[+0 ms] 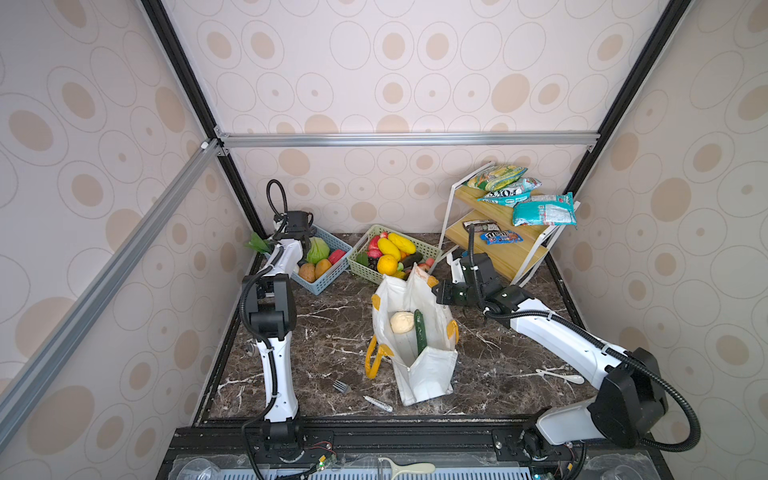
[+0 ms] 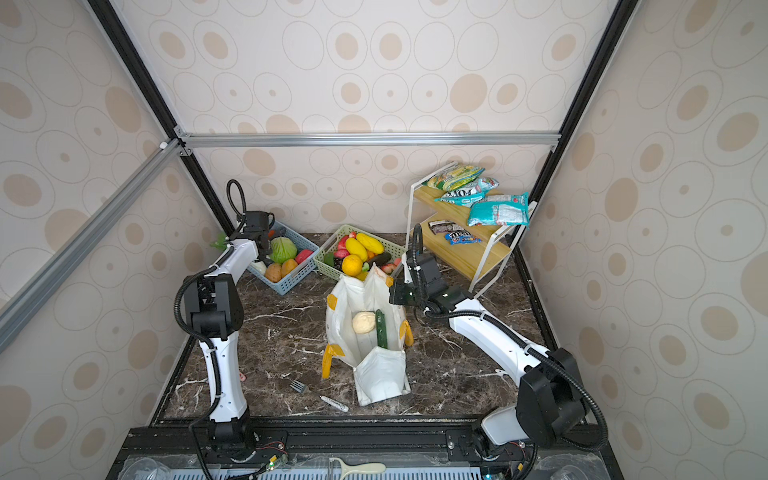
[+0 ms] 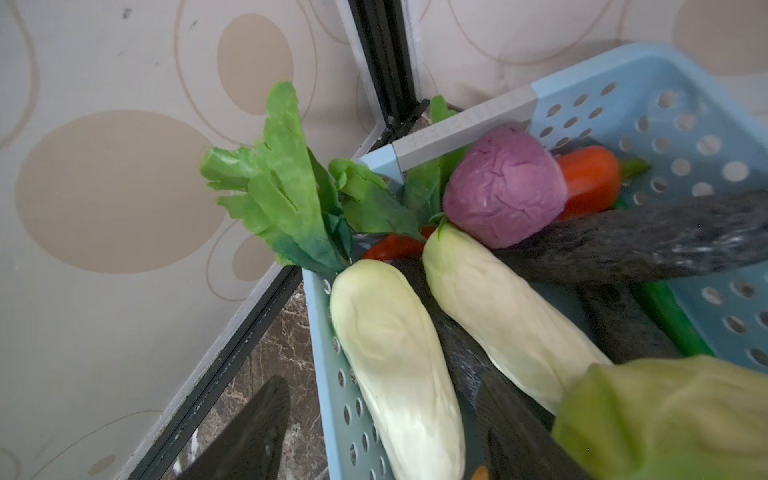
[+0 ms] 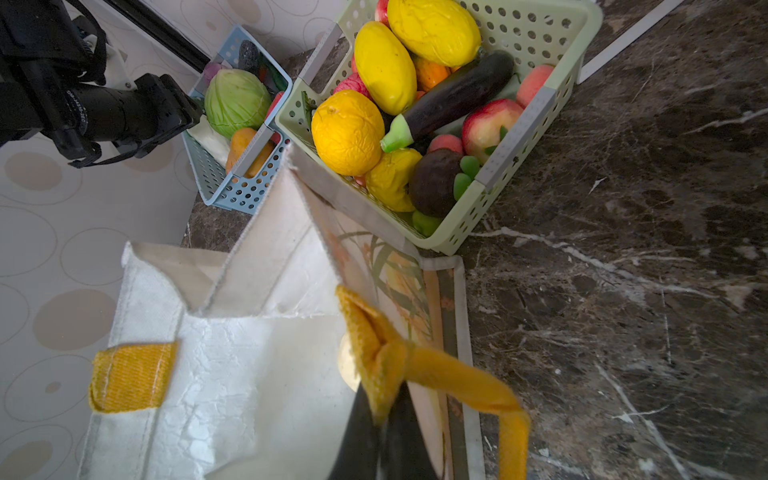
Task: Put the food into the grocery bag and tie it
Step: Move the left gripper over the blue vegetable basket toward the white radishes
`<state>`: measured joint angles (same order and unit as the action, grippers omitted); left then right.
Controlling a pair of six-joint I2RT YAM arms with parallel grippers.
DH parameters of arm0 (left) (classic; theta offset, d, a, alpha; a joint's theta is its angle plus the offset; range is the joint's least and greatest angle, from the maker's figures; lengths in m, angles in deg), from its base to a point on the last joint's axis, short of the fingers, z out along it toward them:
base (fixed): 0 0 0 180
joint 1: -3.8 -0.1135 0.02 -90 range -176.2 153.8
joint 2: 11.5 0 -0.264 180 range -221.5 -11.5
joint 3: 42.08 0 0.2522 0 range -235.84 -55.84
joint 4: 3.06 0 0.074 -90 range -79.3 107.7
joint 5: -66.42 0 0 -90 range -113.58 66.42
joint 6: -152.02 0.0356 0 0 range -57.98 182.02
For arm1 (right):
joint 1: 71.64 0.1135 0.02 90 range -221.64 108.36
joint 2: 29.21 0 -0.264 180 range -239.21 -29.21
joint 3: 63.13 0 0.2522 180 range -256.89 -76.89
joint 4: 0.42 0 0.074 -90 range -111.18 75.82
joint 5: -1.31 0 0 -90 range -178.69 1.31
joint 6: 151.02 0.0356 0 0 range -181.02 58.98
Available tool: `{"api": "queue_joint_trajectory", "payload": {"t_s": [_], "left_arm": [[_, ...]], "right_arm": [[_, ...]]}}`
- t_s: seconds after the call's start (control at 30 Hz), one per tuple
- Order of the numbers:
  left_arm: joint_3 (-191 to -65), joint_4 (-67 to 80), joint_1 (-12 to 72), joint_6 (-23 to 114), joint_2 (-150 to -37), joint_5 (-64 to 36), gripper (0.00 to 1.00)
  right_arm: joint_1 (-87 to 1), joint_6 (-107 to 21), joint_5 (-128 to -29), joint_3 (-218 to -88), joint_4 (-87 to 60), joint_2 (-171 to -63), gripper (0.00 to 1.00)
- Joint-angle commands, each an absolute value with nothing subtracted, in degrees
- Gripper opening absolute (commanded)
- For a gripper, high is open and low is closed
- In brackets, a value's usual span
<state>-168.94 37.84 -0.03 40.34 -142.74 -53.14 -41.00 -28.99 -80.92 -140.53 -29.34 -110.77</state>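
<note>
Left wrist view: the left gripper [image 3: 382,386] hung over the blue basket [image 3: 685,124] at the far left, ready to take more food.

Its fingers [image 3: 249,436] stood wide, one outside the basket wall and one inside. A long white radish lay between them and, as it seemed, was not yet pinched. A green leaf [image 3: 282,178] and a red-orange pepper [image 3: 590,178] lay beyond it. In both top views the grocery bag [image 1: 428,374] stood in the middle of the desk [image 1: 332,332], with the beige ball [image 1: 402,322] and the cucumber [image 1: 420,334] already inside. The right gripper [image 1: 436,289] had its fingers closed on the yellow strap [image 4: 415,365] at the far right corner of the bag, holding the mouth open. The step in hand was probably picking the white radish. The next move called for closing on it clear of the wall, then carrying it right to the bag.
</note>
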Motion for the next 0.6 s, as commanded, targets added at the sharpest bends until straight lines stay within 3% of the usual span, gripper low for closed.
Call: {"api": "queue_joint_trajectory", "payload": {"t_s": [0.0, 0.57], "left_arm": [[-172.3, 39.8, -0.9, 41.5, -144.4, -54.4, 0.72], [-179.3, 39.7, -1.2, 46.4, -151.9, -58.0, 0.69]], "right_arm": [[-41.2, -29.3, -81.0, -142.0, -27.5, -110.8, 0.00], [-41.2, -27.9, -80.3, -140.1, -30.5, -107.4, 0.00]]}}
